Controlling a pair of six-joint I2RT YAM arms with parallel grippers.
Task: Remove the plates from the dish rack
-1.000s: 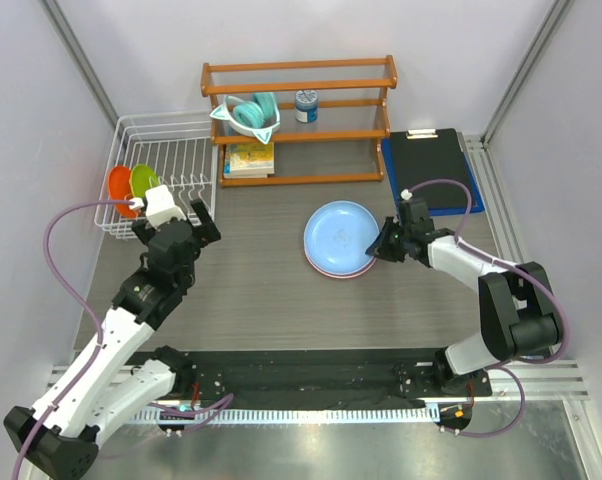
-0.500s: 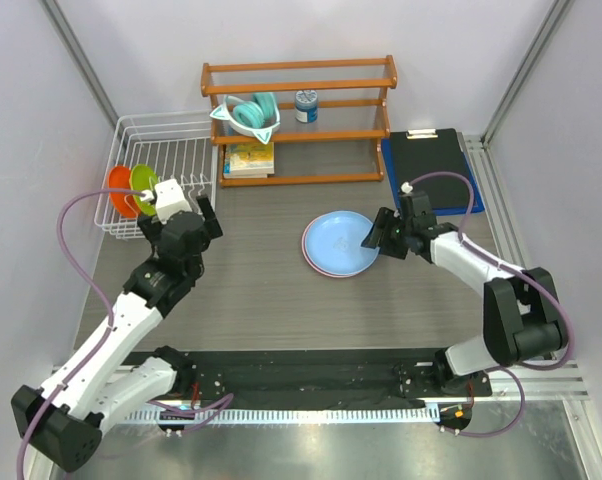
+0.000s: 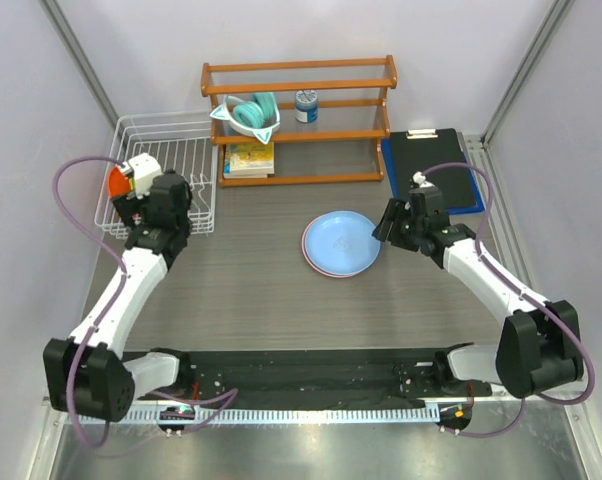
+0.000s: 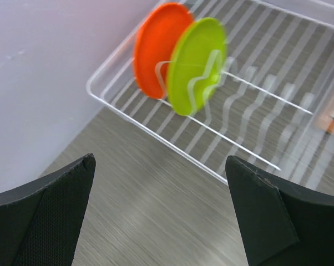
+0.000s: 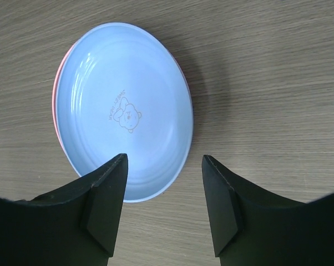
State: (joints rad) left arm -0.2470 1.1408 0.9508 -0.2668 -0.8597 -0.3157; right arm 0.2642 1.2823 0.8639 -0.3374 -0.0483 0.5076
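Grey wood-grain table (image 3: 251,290), pale walls on 3 sides. White dish rack (image 3: 171,140) at left rear. Light blue plate (image 3: 341,240) lies mid-table, stacked on pink plate (image 5: 55,105).

Right pincer (image 5: 164,160) is released and empty, just beside the blue plate's right edge. Left pincer (image 4: 160,166) is released above the rack's near rim.

Top view: the arm hides the green plate. Left wrist view: orange plate (image 4: 156,50) and lime green plate (image 4: 197,61) upright in the tines. Right wrist view: bear print on the blue plate.

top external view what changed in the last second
The left tool swung forward to the dish rack, open before the orange plate and green plate. The right tool let the blue plate settle on the pink plate and backed off. Dish rack, shelf and clipboard stayed put.
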